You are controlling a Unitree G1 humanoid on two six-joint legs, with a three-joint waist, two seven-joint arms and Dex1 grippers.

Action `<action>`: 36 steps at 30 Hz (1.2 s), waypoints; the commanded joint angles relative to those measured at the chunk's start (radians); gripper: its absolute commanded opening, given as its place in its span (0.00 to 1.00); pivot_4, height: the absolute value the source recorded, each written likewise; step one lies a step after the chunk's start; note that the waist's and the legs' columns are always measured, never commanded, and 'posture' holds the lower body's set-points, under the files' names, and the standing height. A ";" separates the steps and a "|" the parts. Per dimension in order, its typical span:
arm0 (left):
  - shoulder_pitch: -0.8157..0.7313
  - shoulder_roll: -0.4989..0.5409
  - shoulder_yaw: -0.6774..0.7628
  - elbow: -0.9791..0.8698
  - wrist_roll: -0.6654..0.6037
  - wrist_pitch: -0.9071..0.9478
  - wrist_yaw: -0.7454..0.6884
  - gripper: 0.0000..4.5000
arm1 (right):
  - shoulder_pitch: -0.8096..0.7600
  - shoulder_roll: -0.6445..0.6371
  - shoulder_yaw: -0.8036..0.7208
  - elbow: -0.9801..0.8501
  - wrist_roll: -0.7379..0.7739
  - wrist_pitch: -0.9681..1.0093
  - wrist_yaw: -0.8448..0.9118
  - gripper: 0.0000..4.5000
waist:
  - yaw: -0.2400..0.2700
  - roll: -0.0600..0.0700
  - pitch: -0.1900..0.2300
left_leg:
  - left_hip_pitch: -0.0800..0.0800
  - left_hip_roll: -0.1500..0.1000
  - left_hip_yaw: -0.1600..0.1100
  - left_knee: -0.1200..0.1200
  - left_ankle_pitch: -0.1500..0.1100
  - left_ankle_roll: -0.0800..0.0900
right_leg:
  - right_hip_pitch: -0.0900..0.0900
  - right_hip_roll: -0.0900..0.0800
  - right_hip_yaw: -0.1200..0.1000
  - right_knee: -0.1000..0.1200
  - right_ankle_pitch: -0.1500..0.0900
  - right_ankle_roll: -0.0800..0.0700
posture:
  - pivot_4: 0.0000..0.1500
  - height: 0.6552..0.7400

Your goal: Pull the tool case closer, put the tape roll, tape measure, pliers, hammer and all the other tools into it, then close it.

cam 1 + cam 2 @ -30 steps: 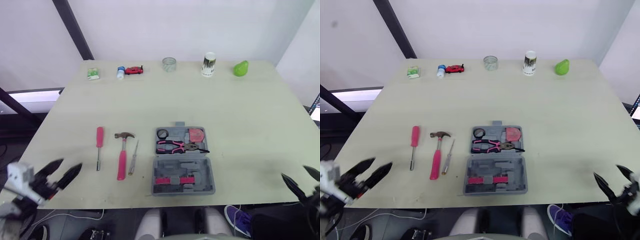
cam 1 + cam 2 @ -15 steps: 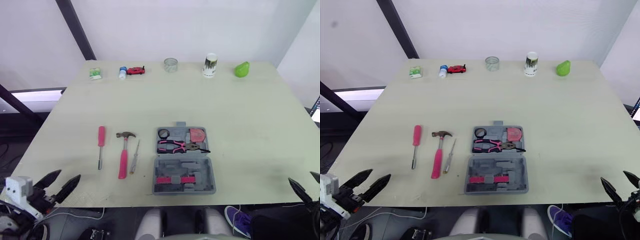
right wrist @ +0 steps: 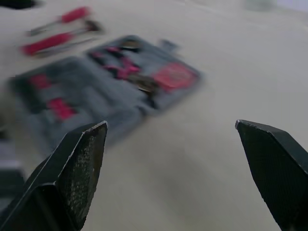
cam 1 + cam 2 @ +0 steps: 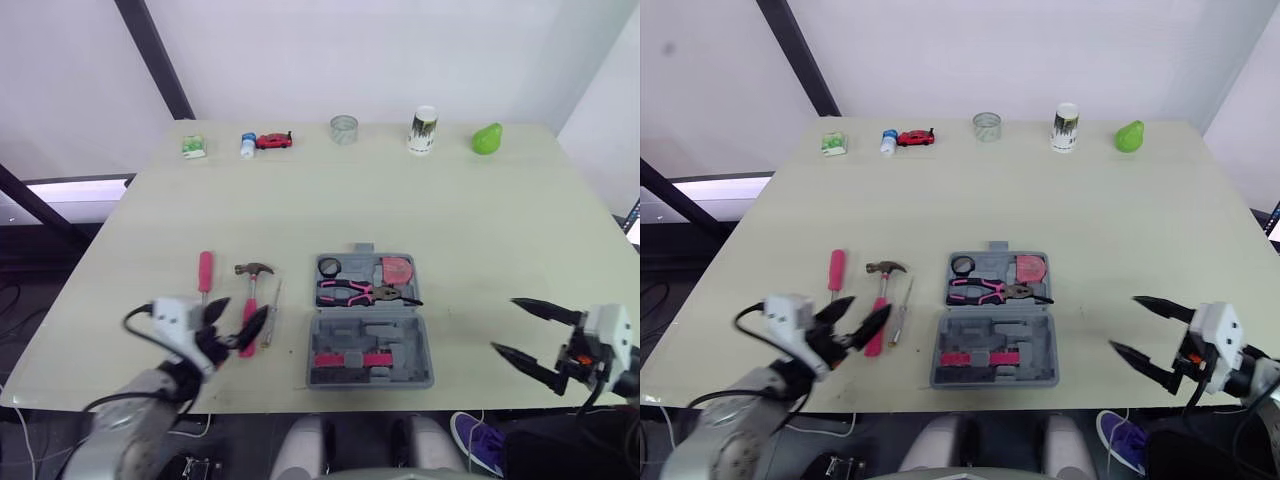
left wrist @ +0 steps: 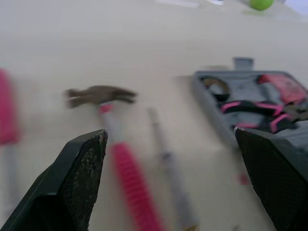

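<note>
The grey tool case [image 4: 370, 322] lies open near the table's front edge. Its far half holds a black tape roll [image 4: 328, 267], pink pliers [image 4: 358, 293] and a red tape measure [image 4: 397, 270]. Left of it lie a thin screwdriver [image 4: 270, 312], a pink-handled hammer [image 4: 249, 295] and a pink screwdriver [image 4: 204, 276]. My left gripper [image 4: 237, 322] is open over the near end of the hammer handle; the left wrist view shows the hammer [image 5: 120, 159] between its fingers [image 5: 72, 183]. My right gripper [image 4: 505, 325] is open over bare table right of the case [image 3: 110, 82].
Along the far edge stand a small green box [image 4: 193, 146], a blue-and-white bottle [image 4: 247, 145], a red toy car [image 4: 273, 141], a glass jar [image 4: 344, 129], a printed can [image 4: 422, 130] and a green pear [image 4: 487, 138]. A black pole [image 4: 150, 55] rises at the back left.
Both grippers moved inward: the left to the hammer handle, the right toward the case's right side. The tools and case stayed put.
</note>
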 commanded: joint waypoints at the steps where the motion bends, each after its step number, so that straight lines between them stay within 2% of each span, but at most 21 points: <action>1: -0.029 -0.023 -0.070 -0.062 0.102 0.053 0.141 1.00 | -0.062 -0.028 0.025 -0.028 0.066 -0.048 0.133 1.00 | 0.002 0.000 0.000 | 0.000 0.000 -0.001 0.000 0.000 0.000 | 0.000 0.001 0.000 0.000 0.000 0.000 | 1.00 1.00; 8: -0.058 -0.121 -0.188 -0.107 0.213 0.145 0.321 1.00 | -0.226 -0.054 0.072 0.044 0.077 -0.034 0.219 1.00 | 0.011 0.000 0.001 | 0.001 0.000 -0.001 0.000 0.000 0.000 | 0.001 0.007 0.000 0.000 0.000 0.000 | 1.00 1.00; 13: -0.077 -0.179 -0.243 -0.119 0.262 0.233 0.407 1.00 | -0.247 -0.045 0.089 0.083 0.058 -0.051 0.236 1.00 | 0.014 -0.001 0.001 | 0.000 0.000 -0.002 0.000 0.000 0.000 | 0.001 0.007 -0.001 0.000 0.000 0.000 | 1.00 1.00; 18: -0.109 -0.180 -0.279 -0.099 0.317 0.270 0.438 1.00 | -0.249 -0.038 0.097 0.078 0.053 -0.046 0.225 1.00 | 0.011 -0.001 0.001 | 0.000 0.000 -0.002 0.000 0.000 0.000 | 0.001 0.007 -0.001 0.001 0.000 0.000 | 1.00 1.00; 26: -0.154 -0.214 -0.265 -0.043 0.322 0.299 0.435 1.00 | -0.250 -0.041 0.096 0.063 0.054 -0.032 0.211 1.00 | 0.012 -0.001 0.001 | 0.000 0.000 -0.002 0.001 0.000 0.000 | 0.001 0.007 -0.001 0.001 0.000 0.000 | 1.00 1.00; 29: -0.178 -0.219 -0.253 0.009 0.309 0.286 0.410 0.82 | -0.248 -0.040 0.095 0.056 0.055 -0.027 0.199 1.00 | 0.012 -0.001 0.001 | 0.001 0.000 -0.002 0.001 0.000 0.000 | 0.001 0.007 -0.001 0.001 0.000 0.000 | 1.00 1.00; 30: -0.183 -0.219 -0.251 0.023 0.310 0.278 0.404 0.73 | -0.246 -0.038 0.095 0.053 0.054 -0.027 0.195 1.00 | 0.012 -0.001 0.001 | 0.000 0.000 -0.002 0.001 0.000 0.000 | 0.001 0.007 -0.001 0.001 0.000 0.000 | 1.00 1.00; 36: -0.185 -0.215 -0.240 0.065 0.328 0.238 0.388 0.73 | -0.234 -0.034 0.093 0.045 0.047 -0.031 0.178 1.00 | 0.012 -0.001 0.001 | 0.001 0.000 -0.002 0.001 0.000 0.000 | 0.001 0.007 -0.001 0.001 0.000 0.000 | 1.00 1.00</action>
